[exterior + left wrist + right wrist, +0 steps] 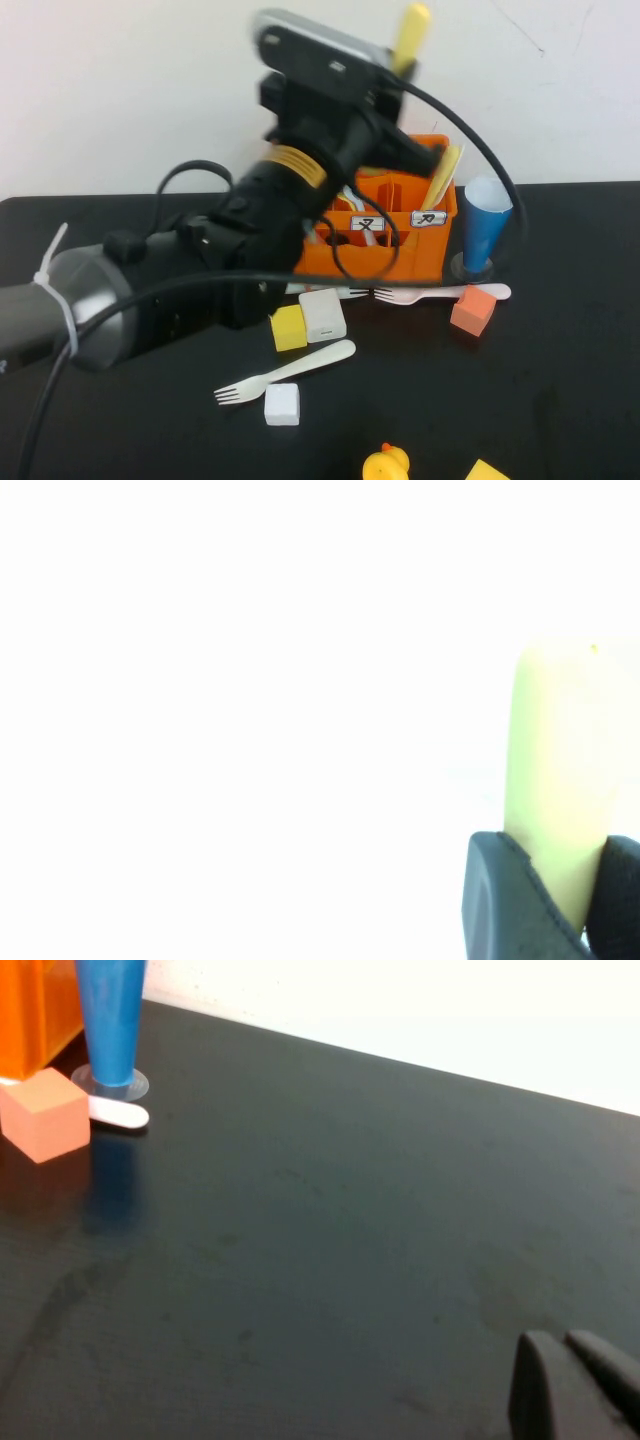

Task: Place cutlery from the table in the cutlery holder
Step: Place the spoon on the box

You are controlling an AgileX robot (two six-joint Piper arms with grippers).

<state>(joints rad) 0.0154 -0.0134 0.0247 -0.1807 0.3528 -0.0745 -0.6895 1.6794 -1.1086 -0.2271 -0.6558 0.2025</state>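
Observation:
My left gripper is raised above the orange cutlery holder and is shut on a yellow spoon that points upward. In the left wrist view the yellow spoon sits clamped in the left gripper. A pale utensil stands in the holder. On the black table lie a cream fork and a whitish fork; a third fork is partly hidden. My right gripper is shut and empty, low over bare table.
A blue paper cup stands right of the holder, with an orange cube in front. Yellow and white cubes, a small white cube, a yellow duck and a yellow block lie nearer.

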